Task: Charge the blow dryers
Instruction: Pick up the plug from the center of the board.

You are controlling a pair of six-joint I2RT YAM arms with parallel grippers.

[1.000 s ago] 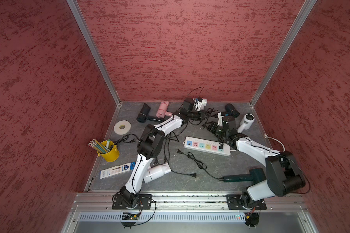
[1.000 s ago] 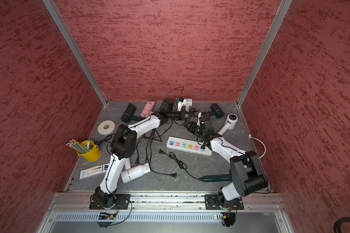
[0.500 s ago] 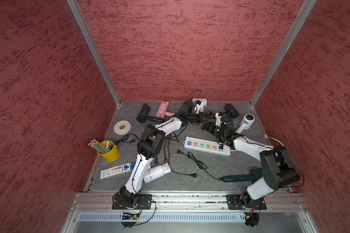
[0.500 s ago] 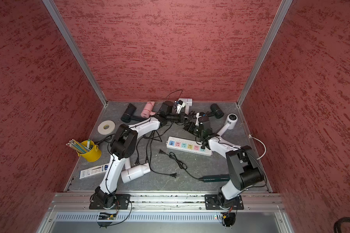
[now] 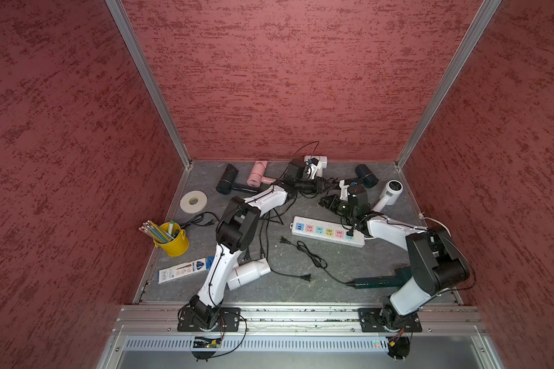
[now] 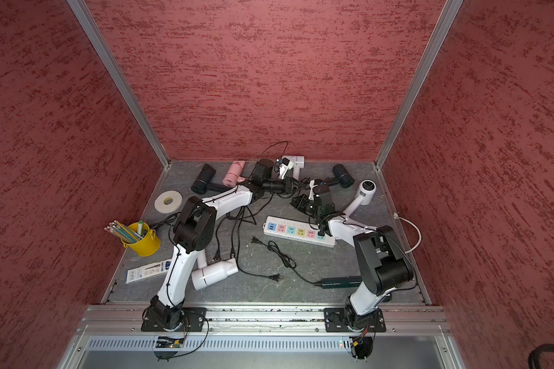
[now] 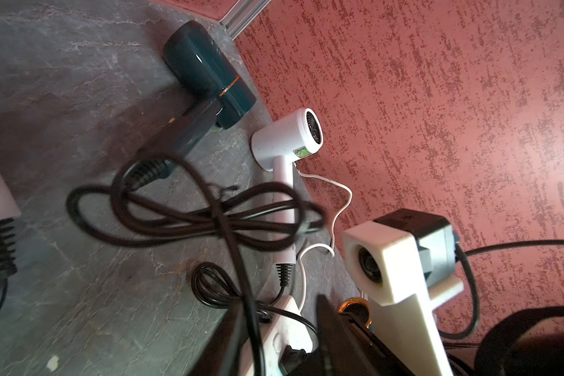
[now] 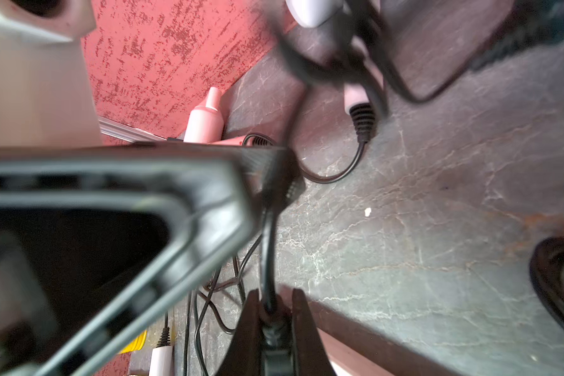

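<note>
**Item in hand:** far white dryer (image 6: pixel 297 159), lying against the far edge of the surface (image 5: pixel 333 281), about midway along it. In the right wrist view its black cord (image 8: pixel 267 247) seems to leave the handle and pass the tip of the left end effector (image 5: pixel 326 184). It ends in the right end effector (image 8: pixel 275 298), which is clamped on it. The cord thickens between those jaws, possibly the plug moulding; the prongs are hidden.

**Left end effector:** jaws stand apart in its wrist view. The cord runs loose through the gap, and nothing looks pinched.

**Strip** (image 5: pixel 327 230): mid-surface, just nearer than both end effectors. One plug (image 5: pixel 349 235) sits in the socket at its right end, and probably belongs to the corner dryer (image 5: pixel 390 191) by the far right corner. The other sockets look empty.

**Unplugged, by the look of it:**
- pink dryer (image 5: pixel 257 174), on the far edge
- green dryer (image 5: pixel 376 281), near the near edge

**Risks from here:**
- The cord crosses a knot of neighbouring loops. Hauling it toward the strip could tighten the knot or drag the dryer.
- The cord lies across the left end effector. It could snag if the right arm pulls off first.
- The two end effectors are almost touching, so a collision is likely if either swings.
- Prong orientation is unknown, and a twisted plug would miss the slots.
- Nothing holds the strip, so an insertion push could slide it.
</note>
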